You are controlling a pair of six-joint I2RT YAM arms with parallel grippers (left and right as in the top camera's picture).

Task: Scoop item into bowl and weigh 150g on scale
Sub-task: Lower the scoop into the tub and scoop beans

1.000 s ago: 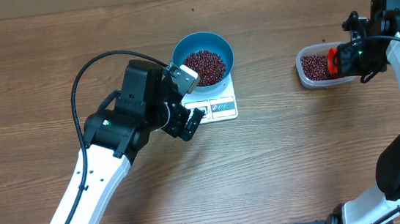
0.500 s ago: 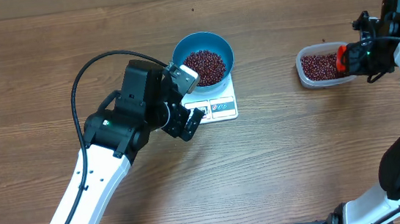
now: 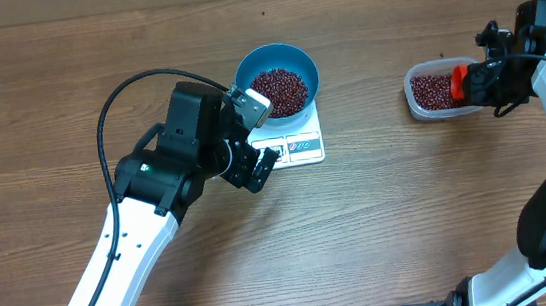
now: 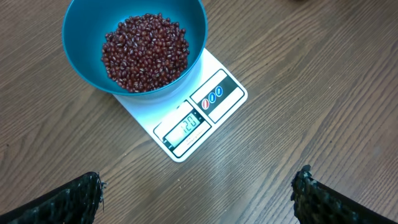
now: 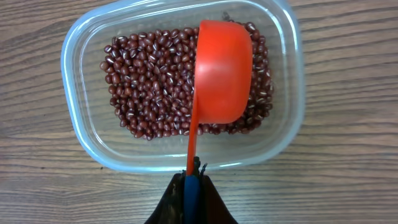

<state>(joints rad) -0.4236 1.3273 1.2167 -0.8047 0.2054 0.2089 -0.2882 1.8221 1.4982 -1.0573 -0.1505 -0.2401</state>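
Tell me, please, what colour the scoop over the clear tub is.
The scoop is orange-red with a blue handle tip; clearest in the right wrist view.

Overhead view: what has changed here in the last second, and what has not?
The right tool, shut on the scoop, moved slightly rightward in the picture, then partly back toward the tub. Nothing was let go. The left tool, bowl, beans and scale stayed as they were.
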